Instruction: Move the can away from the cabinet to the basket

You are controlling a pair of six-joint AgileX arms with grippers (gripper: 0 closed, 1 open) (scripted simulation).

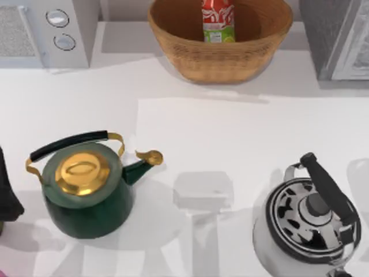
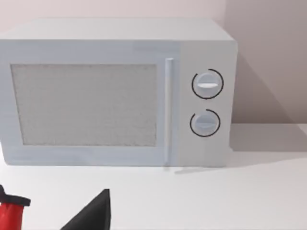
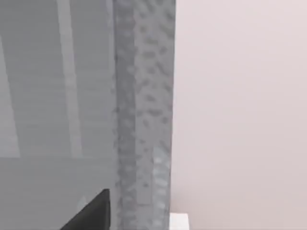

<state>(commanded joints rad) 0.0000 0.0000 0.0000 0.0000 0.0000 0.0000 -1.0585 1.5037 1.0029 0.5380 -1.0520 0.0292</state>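
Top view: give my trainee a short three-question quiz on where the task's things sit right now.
1. True or false: the can stands upright inside the basket.
2. Which lies nearest the cabinet? A) green kettle B) silver kettle C) microwave
3. Fill in: the basket sits at the table's far edge between the microwave and the ____.

Key: 1 true; 2 B; 3 cabinet.
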